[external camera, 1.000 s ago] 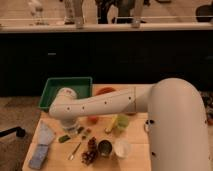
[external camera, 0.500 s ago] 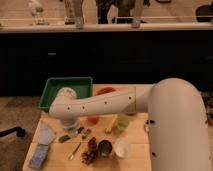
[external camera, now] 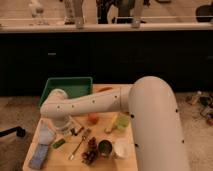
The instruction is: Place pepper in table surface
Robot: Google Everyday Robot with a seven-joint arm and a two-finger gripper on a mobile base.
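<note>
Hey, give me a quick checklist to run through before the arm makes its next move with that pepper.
1. Pepper lying on the table: cannot tell.
2. Pepper outside the green tray: ok.
3. Gripper low over the table's left half, by the pepper: ok.
4. Gripper clear of the pepper: cannot tell.
5. Orange apart from the pepper: ok.

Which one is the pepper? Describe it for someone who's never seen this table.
Against the tan table surface, look at the left side, by the gripper on the white arm. The pepper is the small, elongated bright-green piece beside the blue-white packet, far smaller than the pale green cup and the green tray.
</note>
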